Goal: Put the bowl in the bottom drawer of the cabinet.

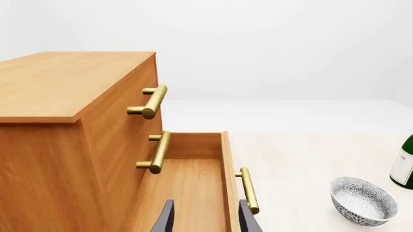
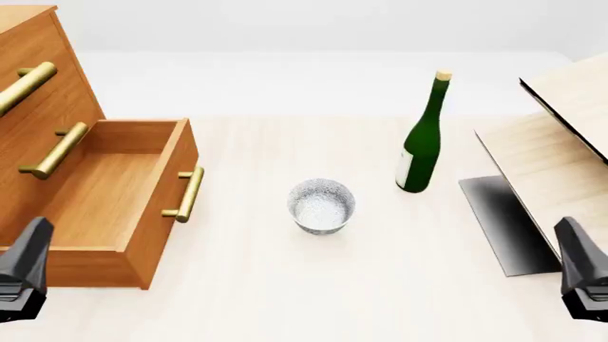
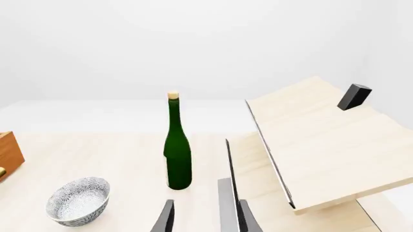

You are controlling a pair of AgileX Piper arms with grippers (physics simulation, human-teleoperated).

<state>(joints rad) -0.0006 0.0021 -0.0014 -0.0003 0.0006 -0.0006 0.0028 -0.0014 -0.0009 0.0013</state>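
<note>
The speckled bowl (image 2: 321,206) stands upright on the table's middle, apart from both grippers; it also shows as the bowl (image 1: 362,200) and the bowl (image 3: 79,200). The orange-brown cabinet (image 2: 28,78) is at the left, with its bottom drawer (image 2: 105,192) pulled out and nothing inside. A brass handle (image 2: 185,194) runs along the drawer front. My left gripper (image 2: 31,242) sits at the drawer's near corner, open, with nothing between its fingers (image 1: 166,217). My right gripper (image 2: 568,239) is low at the near right, open and holding nothing, its fingers (image 3: 245,217) spread.
A tall green bottle (image 2: 419,142) stands upright just right of and beyond the bowl. A pale wood-and-black unit (image 2: 551,142) fills the right side, its dark base (image 2: 503,221) reaching toward the right gripper. Two upper drawer fronts with brass handles (image 1: 152,101) are closed.
</note>
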